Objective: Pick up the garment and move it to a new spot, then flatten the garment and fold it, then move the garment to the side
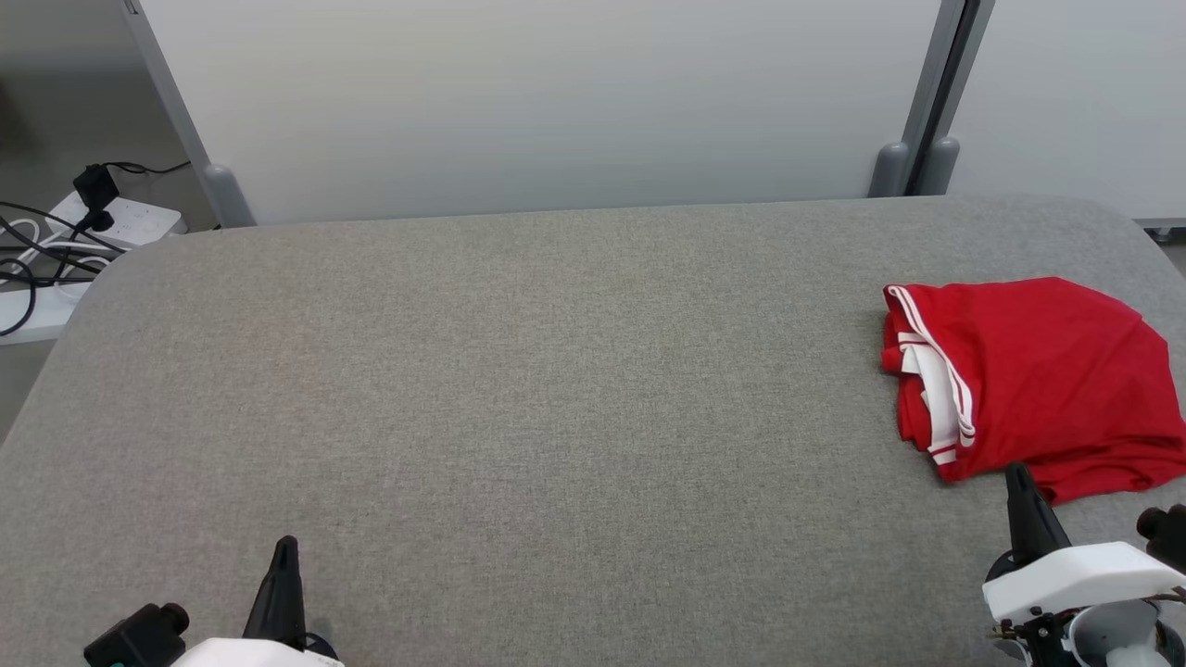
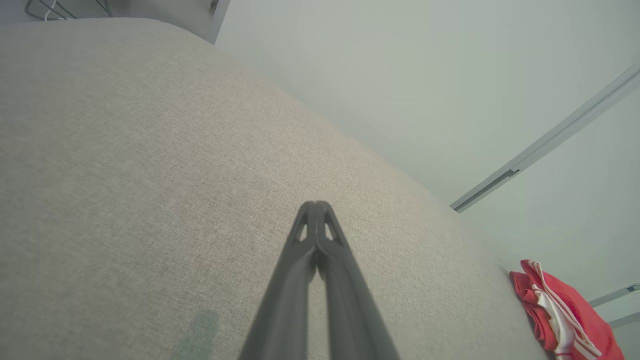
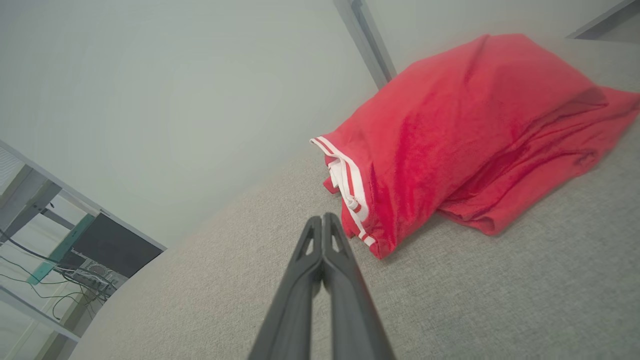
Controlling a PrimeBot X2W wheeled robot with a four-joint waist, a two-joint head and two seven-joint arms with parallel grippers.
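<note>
Head view: red garment, seemingly folded, lies at right; both arms' jaws closed, gripping nothing.

Left gripper low left, fingers pressed together, empty; right gripper low right, likewise closed, empty.

Head looks down; wrists skim low, sharing garment.
</note>
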